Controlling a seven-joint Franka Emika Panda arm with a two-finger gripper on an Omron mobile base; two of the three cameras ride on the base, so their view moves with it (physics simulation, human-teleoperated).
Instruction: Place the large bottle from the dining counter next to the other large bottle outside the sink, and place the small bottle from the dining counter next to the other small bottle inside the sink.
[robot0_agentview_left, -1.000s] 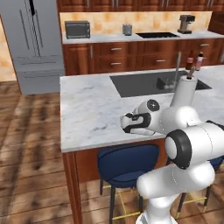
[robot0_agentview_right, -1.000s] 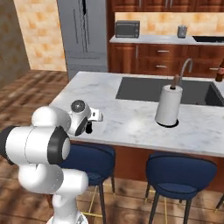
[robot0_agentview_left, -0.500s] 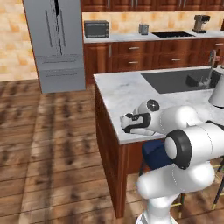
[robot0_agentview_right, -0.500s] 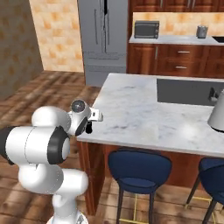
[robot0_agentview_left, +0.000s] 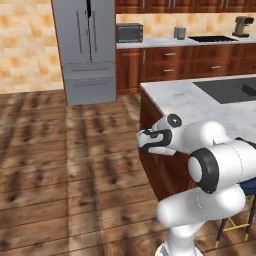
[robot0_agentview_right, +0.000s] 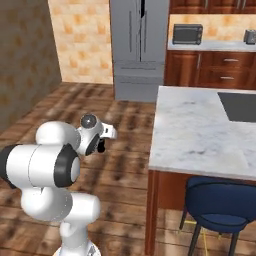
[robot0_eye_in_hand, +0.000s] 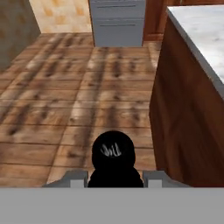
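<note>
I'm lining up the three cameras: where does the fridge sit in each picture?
Left base view: fridge at upper left, left of the counter.
Right base view: fridge at top centre, beyond the counter's left end.
Hand view: the fridge's lower part at top centre.
Shared landmark: the marble counter, on the right in each view.
</note>
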